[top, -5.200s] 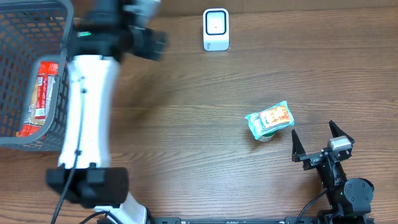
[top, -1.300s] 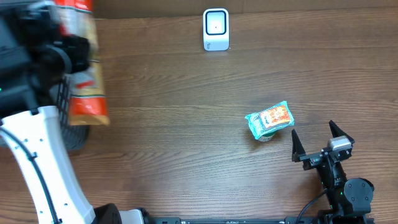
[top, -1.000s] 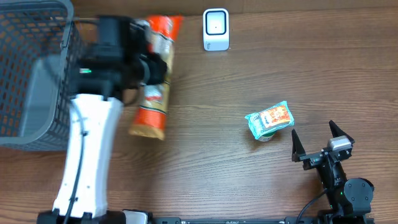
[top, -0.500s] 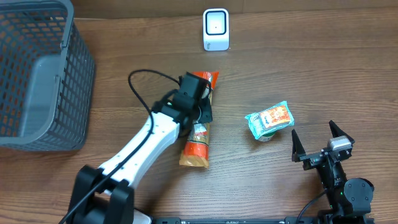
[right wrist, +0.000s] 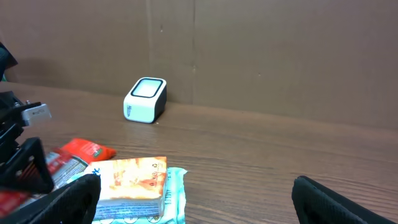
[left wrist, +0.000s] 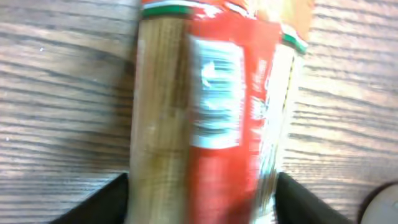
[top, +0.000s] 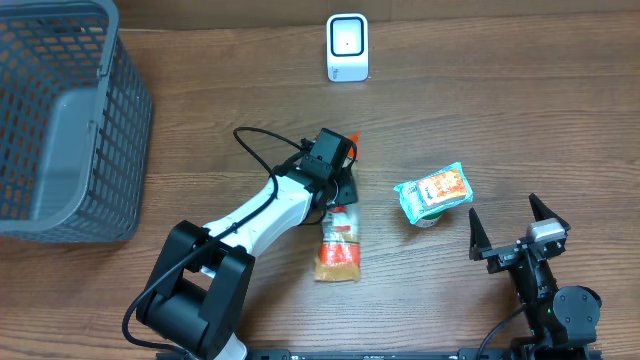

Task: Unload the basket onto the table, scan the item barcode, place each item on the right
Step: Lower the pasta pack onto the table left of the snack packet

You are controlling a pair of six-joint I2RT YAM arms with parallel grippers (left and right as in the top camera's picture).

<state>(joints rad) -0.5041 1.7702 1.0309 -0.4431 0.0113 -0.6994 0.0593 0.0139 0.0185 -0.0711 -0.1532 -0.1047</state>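
A long red and tan packet (top: 338,245) lies flat on the wooden table, left of centre. My left gripper (top: 335,187) sits over its upper end. In the left wrist view the packet (left wrist: 217,112) fills the frame with a blurred white label on it, and my black fingers (left wrist: 106,202) stand spread on either side of it, open. The white scanner (top: 347,47) stands at the back edge. My right gripper (top: 503,210) rests open at the front right with nothing between its fingers. A teal and orange packet (top: 432,193) lies just left of it.
A grey mesh basket (top: 125,120) stands at the far left. In the right wrist view the scanner (right wrist: 145,99) stands before a brown cardboard wall, with the teal packet (right wrist: 134,186) close in front and the red packet (right wrist: 81,151) beyond it.
My left arm carried the red packet from the basket side to the middle of the table and set it down. Its jaws have spread apart. The right arm has not moved.
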